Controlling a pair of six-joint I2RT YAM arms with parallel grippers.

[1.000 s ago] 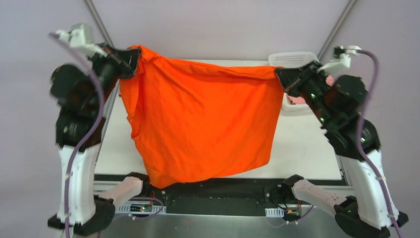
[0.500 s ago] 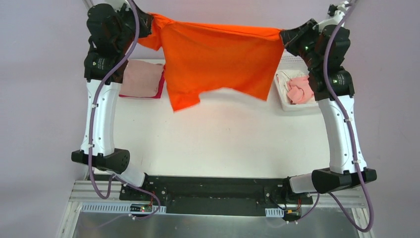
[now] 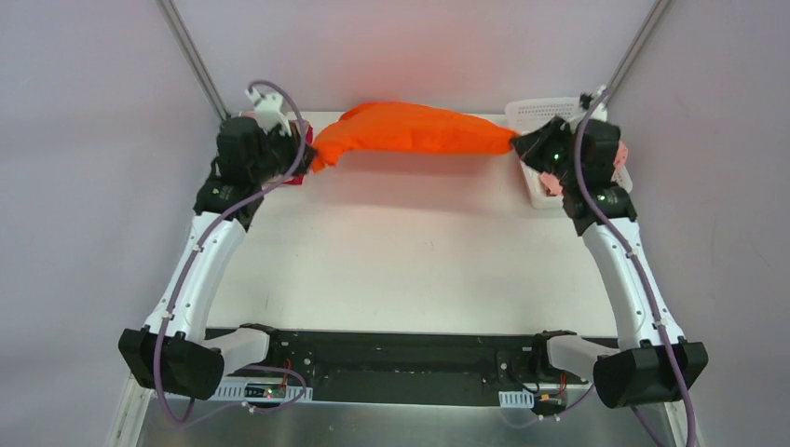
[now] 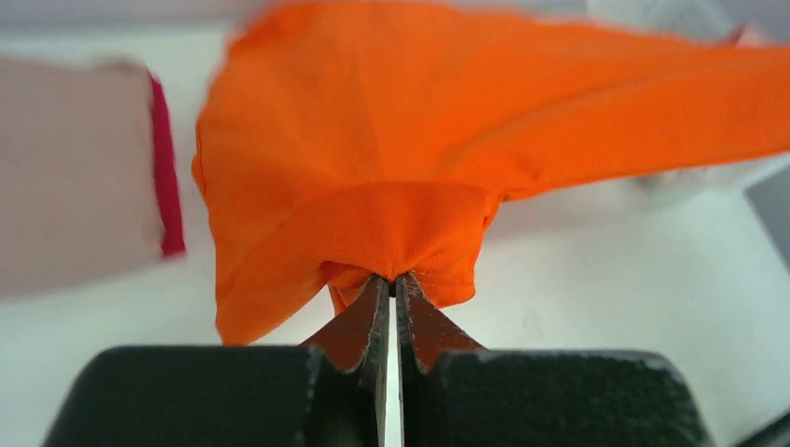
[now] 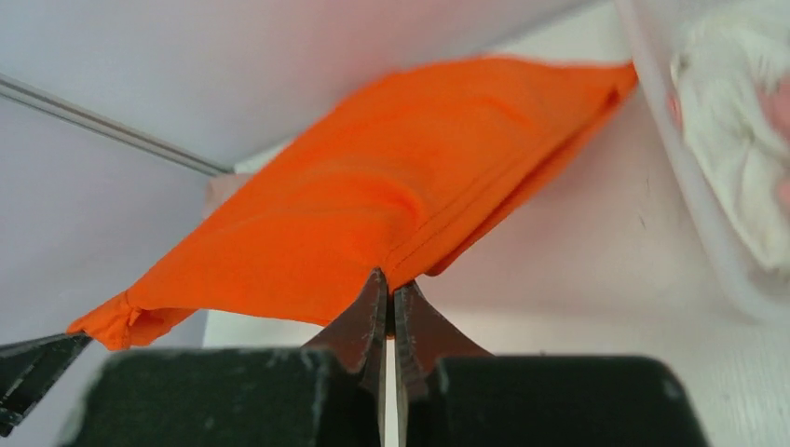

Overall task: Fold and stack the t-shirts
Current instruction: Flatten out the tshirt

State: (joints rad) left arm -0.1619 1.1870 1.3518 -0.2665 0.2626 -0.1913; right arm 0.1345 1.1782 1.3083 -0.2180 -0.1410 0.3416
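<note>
Though the arms hide most of the pink-and-crimson stack (image 4: 74, 168) and basket (image 3: 550, 112), the orange t-shirt (image 3: 410, 130) billows in the air above the table, its ends clamped in the left gripper (image 4: 391, 281) and right gripper (image 5: 389, 281).

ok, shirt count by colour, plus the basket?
orange shirt: 1
pale pink shirt: 1
crimson shirt: 1
white shirt, bunched in the basket: 1
salmon shirt, bunched in the basket: 1
basket: 1
Total: 6 (5 shirts, 1 basket)
</note>
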